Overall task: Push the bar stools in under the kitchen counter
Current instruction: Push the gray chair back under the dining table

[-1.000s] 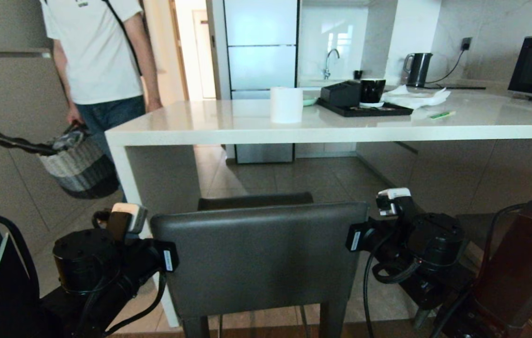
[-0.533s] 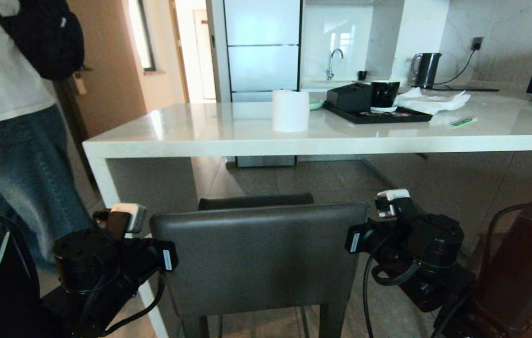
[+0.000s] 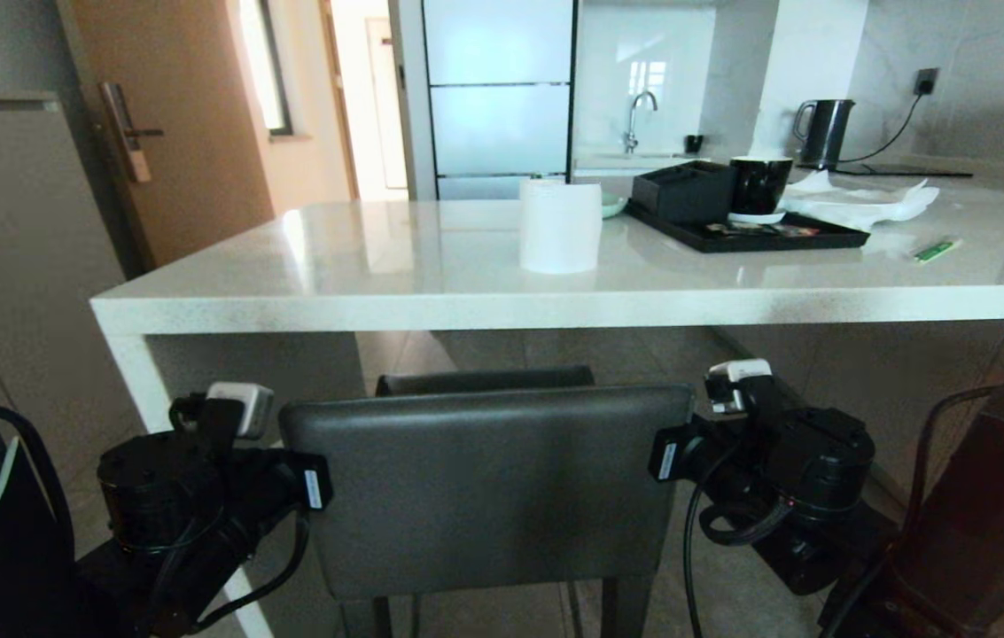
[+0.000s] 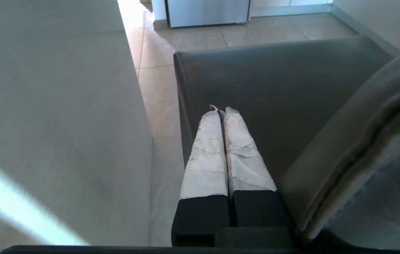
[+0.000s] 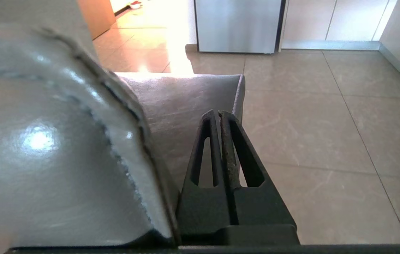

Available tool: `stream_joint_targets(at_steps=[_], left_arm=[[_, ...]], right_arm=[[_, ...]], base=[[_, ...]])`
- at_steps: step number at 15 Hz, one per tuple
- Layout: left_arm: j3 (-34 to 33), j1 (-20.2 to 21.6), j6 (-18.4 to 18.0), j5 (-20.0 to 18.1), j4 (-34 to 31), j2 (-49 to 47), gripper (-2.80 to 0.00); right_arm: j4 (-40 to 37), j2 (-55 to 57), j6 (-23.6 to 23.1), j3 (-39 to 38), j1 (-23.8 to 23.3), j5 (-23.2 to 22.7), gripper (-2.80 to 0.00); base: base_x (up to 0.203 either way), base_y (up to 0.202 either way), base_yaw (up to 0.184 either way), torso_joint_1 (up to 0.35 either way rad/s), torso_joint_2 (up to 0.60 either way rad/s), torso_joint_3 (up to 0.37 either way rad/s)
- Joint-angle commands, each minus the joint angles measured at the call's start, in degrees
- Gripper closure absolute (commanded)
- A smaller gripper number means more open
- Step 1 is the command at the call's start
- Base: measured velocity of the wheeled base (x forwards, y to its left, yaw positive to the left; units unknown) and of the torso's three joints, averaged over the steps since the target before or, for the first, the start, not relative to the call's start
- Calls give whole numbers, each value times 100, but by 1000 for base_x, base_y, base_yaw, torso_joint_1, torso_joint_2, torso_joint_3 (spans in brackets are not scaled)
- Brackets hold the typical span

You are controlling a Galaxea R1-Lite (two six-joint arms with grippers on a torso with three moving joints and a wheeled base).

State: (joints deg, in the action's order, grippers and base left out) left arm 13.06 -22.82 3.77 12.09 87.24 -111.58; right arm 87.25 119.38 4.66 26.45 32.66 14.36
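One bar stool stands right in front of me, its dark-grey backrest low in the middle of the head view and its seat pointing under the kitchen counter. My left arm is at the backrest's left edge and my right arm at its right edge. The left gripper is shut, its white-wrapped fingers lying over the seat beside the backrest. The right gripper is shut too, against the backrest's side, above the seat. Neither holds anything.
The counter's white end panel stands close on the stool's left. On the countertop are a white roll, a black tray with a cup, crumpled paper and a kettle. A dark bulky object sits at the right.
The whole view has shifted: the counter is nearer and larger. The stool keeps its place between my arms. The person at the left has gone out of view.
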Motion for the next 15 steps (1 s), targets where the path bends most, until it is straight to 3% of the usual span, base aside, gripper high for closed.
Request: stream_joint_targets(at_steps=[1,6,15], left_arm=[[-5,-3,1,-5,43,-30,0],[-95,-30,10,-9,43,-22,0],[-508,9,154,43,43,540,0]], right_arm=[[41,24,9,0,4,-3,0],[41,17,25,-151,4,14,0],[41,-732,204,-616,-17,81,0]], base=[[188,0,3,2,0,5],[176,0,2,1,0,1],[6,0,0,1,0,0]])
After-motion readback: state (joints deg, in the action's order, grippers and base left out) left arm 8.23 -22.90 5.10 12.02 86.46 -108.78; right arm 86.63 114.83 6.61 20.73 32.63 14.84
